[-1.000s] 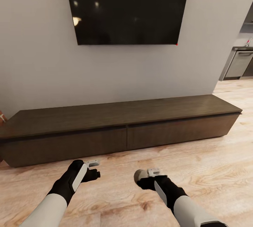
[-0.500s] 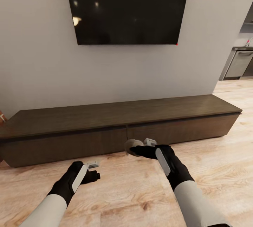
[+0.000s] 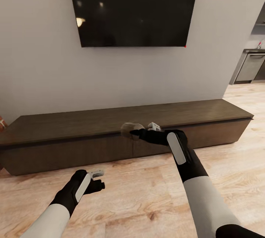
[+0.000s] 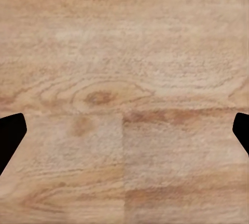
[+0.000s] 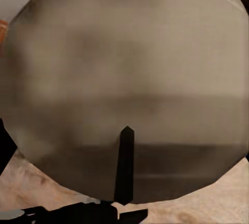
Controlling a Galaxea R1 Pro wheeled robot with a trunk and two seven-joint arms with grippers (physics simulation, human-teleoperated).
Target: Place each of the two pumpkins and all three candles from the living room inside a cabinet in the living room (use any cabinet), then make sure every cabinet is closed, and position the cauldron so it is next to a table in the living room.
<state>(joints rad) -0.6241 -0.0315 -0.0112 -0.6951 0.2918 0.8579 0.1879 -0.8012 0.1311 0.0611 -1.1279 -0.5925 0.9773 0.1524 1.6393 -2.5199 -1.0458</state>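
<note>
The right gripper [image 3: 137,132] is clenched on one candle [image 3: 129,128], a stubby grey-brown cylinder held in front of the seam between the two drawer fronts of the cabinet [image 3: 110,120], about level with its top edge. In the right wrist view the candle [image 5: 124,83] looms very close, its pale round face with the dark wick standing up at the near side, and wood floor [image 5: 207,211] shows beneath it. The left gripper [image 3: 96,179] hangs low over the floor [image 3: 140,201] on the near left, well apart from the cabinet; in the left wrist view its fingers [image 4: 10,130] stand wide apart with bare planks between them, so it is released and carries nothing. Both drawer fronts of the long, low unit look flush and shut, under the dark television [image 3: 134,8] on the wall. As I judge it, the task is at an early or middle stage: one candle is in hand but not yet stowed, and no drawer is open to take it, so a drawer must first be pulled out, likely by the free left arm. How many of the other candles and pumpkins are already inside cannot be told from here. The cauldron and table remain to be dealt with.
</note>
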